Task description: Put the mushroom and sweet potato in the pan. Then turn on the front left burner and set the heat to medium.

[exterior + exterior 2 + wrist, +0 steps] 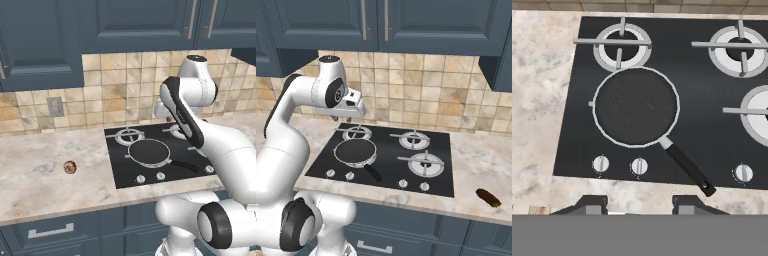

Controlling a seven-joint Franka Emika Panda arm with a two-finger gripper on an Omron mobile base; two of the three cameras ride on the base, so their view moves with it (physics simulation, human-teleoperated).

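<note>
The white arm rises from the lower right of the left base view, bends at a dark-jointed elbow and reaches up to the frame's upper right, its wrist turned so the end effector (639,204) looks straight down on the black glass cooktop (722,150). The two dark fingertips (592,205) stand at the bottom edge of the hand view, spread wide apart with nothing between them. The round shallow dark grey pan with a thin pale rim (636,106) sits on the cooktop left of centre, its straight black handle pointing to lower right. The small round brown mushroom (70,167) lies on the marbled beige desk (35,165) at centre left of the left base view. The oblong orange-brown sweet potato (488,197) lies on the desk at the lower right of the right base view.
</note>
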